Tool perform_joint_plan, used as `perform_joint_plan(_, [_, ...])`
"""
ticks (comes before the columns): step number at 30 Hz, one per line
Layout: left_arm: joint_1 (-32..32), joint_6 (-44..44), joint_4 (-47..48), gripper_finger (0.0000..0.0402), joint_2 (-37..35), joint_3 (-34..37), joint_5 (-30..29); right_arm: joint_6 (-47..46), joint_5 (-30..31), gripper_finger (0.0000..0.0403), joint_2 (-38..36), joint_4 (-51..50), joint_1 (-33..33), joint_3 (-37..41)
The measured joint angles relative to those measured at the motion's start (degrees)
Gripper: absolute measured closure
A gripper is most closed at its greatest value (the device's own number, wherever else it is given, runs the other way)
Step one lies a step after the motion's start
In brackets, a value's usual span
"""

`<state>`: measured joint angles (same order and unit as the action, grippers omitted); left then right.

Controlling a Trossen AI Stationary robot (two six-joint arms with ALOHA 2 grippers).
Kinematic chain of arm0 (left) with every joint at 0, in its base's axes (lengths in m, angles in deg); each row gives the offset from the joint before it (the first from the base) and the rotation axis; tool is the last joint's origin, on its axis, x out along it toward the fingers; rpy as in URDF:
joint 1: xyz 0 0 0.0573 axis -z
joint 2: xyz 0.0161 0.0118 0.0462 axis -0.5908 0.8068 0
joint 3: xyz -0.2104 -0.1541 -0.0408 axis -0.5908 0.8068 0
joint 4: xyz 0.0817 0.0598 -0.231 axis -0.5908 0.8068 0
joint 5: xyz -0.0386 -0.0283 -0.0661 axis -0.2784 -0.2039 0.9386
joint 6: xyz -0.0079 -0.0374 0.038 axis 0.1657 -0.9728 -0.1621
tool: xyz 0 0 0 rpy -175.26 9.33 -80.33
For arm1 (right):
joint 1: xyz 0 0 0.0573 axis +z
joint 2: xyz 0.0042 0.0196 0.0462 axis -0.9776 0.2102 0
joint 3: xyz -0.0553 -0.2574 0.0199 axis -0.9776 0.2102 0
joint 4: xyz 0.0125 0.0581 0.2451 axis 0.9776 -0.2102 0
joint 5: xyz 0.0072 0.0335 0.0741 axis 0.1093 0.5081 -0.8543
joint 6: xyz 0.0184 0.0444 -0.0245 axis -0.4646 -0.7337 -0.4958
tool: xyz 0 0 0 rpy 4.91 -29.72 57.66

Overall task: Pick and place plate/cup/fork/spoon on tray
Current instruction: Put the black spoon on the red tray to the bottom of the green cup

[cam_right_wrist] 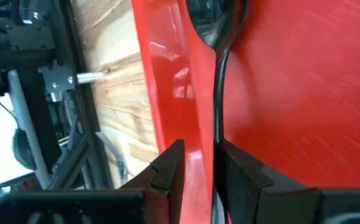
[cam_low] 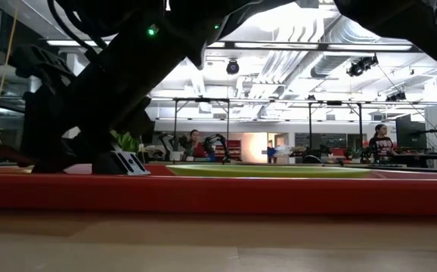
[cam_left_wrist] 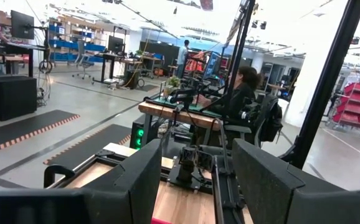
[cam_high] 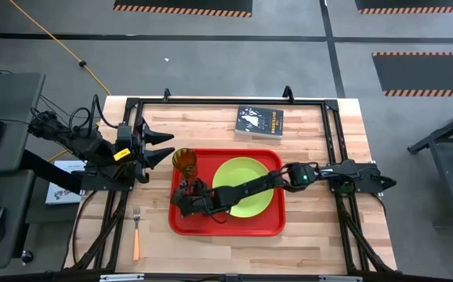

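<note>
The red tray [cam_high: 267, 223] lies at the table's middle, and its near rim [cam_low: 218, 193] fills the low view. The lime-green plate [cam_high: 246, 182] lies flat in it, and the cup [cam_high: 184, 160] stands in its far left corner. The spoon [cam_right_wrist: 216, 74] lies in the tray along the left rim, bowl [cam_right_wrist: 212, 18] away from the fingers. My right gripper [cam_right_wrist: 198, 163] reaches across the tray to its left part [cam_high: 182, 200], slightly open, one finger on each side of the spoon's handle. The fork [cam_high: 135, 233] lies on the table to the tray's near left. My left gripper [cam_high: 162, 146] is open and empty left of the cup. My right gripper's fingers [cam_right_wrist: 170, 165] stand on either side of the spoon handle's free end [cam_right_wrist: 217, 134], along the handle, low over the tray floor. The gap is wider than the handle. The handle runs close by one finger; I cannot tell whether it touches. The spoon rests on the tray.
A dark book [cam_high: 259, 121] lies on the table beyond the tray. Black frame rails [cam_high: 332, 141] run along the table's edges. People sit and stand in the room behind. Bare wood [cam_high: 320, 235] shows to the tray's near right.
</note>
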<state>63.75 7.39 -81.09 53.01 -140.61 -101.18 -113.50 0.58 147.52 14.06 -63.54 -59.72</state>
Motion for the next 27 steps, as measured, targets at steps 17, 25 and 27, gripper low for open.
perform_joint_plan(17, [0.0,-0.1,0.0,0.0214,0.0,0.0,0.0,-2.9,0.9,0.0213,0.0,-0.6,0.0,0.0])
perform_joint_plan(25, [0.0,0.0,0.0,0.0214,0.0,0.0,0.0,3.6,-0.1,0.0109,-0.2,0.8,-0.2,0.0])
perform_joint_plan(27, [0.0,-0.1,0.0,0.0214,0.0,0.0,0.0,6.2,0.0,0.0101,-0.3,1.1,-0.2,-0.3])
